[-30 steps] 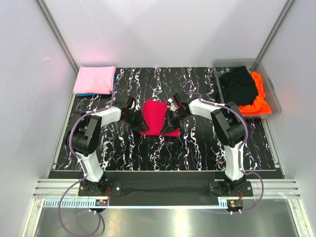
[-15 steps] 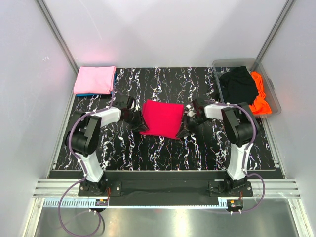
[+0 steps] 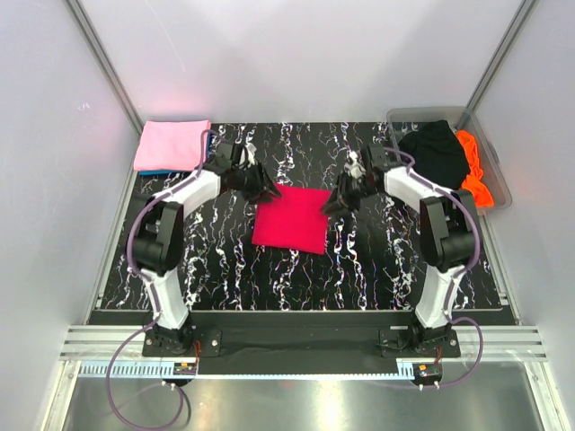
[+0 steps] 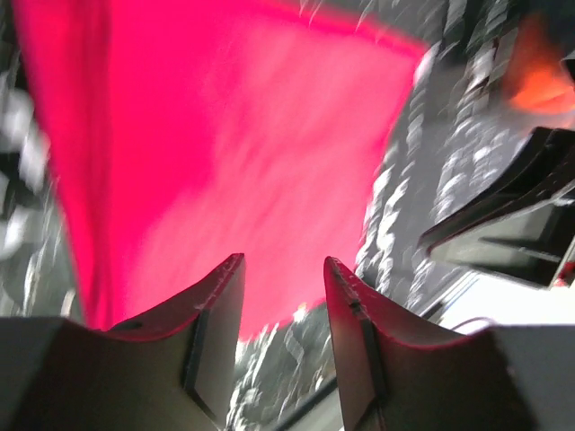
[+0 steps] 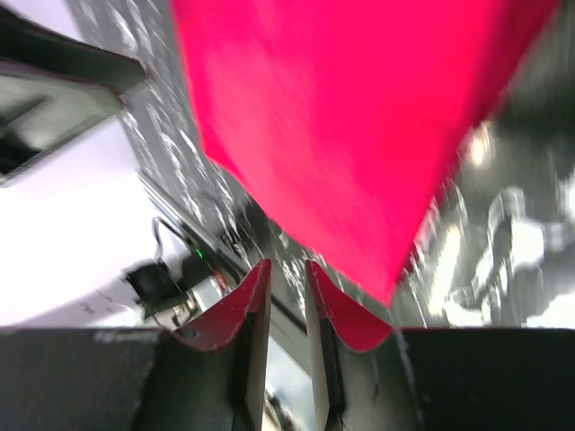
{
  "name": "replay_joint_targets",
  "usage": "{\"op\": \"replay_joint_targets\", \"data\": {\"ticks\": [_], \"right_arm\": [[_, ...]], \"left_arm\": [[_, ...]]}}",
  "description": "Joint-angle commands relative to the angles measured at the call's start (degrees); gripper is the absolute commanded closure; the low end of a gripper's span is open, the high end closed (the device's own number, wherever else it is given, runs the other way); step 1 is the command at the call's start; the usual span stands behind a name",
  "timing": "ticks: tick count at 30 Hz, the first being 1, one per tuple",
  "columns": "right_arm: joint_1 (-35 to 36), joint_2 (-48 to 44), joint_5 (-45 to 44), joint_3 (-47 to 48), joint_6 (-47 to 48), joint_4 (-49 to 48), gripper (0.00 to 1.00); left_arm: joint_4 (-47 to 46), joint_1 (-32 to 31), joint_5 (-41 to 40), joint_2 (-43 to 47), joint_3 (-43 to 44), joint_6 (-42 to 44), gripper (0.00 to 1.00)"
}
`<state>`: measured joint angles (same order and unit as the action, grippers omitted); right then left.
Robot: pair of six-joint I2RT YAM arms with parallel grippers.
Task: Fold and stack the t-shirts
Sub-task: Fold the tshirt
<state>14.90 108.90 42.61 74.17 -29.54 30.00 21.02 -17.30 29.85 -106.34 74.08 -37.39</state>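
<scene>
Crimson t-shirt (image 3: 290, 220) lies folded square at worktop (image 3: 359, 260) centre, unstacked; pink t-shirt (image 3: 172, 145) sits rear left; black t-shirt (image 3: 434, 154) and orange t-shirt (image 3: 474, 175) lie unfolded in bin (image 3: 422, 111). Left gripper (image 4: 283, 265) jaws parted, empty; right gripper (image 5: 287, 265) jaws narrowly parted, empty.

Ahead of the left gripper (image 4: 284, 260), the blurred crimson t-shirt (image 4: 225, 135) runs off the top edge. An orange smear (image 4: 539, 76) far ahead to the right is too blurred to name. Ahead of the right gripper (image 5: 287, 263), the shirt is blurred too and cut off at the top. Left of the left gripper, a blue t-shirt (image 3: 154, 171) shows only a sliver under the pink t-shirt (image 3: 172, 145). Right of the right gripper, the black t-shirt (image 3: 434, 154) hides part of the orange t-shirt (image 3: 473, 180).
</scene>
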Motion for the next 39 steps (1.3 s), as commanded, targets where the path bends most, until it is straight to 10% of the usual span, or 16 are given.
{"op": "replay_joint_targets", "data": {"ticks": [1, 19, 34, 39], "right_arm": [[0.05, 6.64, -0.16, 8.08, -3.5, -2.49, 0.72], [-10.06, 26.28, 4.67, 24.44, -6.76, -3.46, 0.72], [-8.75, 0.83, -4.99, 17.25, 4.84, 10.52, 0.51], [3.01, -10.19, -11.91, 9.25, 6.33, 12.45, 0.46]], "left_arm": [[-7.73, 1.56, 5.65, -6.76, 5.7, -3.65, 0.56], [-8.45, 7.54, 10.66, -22.68, 17.85, -4.45, 0.57], [-0.89, 7.72, 3.03, 6.74, -8.74, 1.61, 0.45], [-0.8, 6.84, 1.44, 14.93, -17.91, 2.32, 0.41]]}}
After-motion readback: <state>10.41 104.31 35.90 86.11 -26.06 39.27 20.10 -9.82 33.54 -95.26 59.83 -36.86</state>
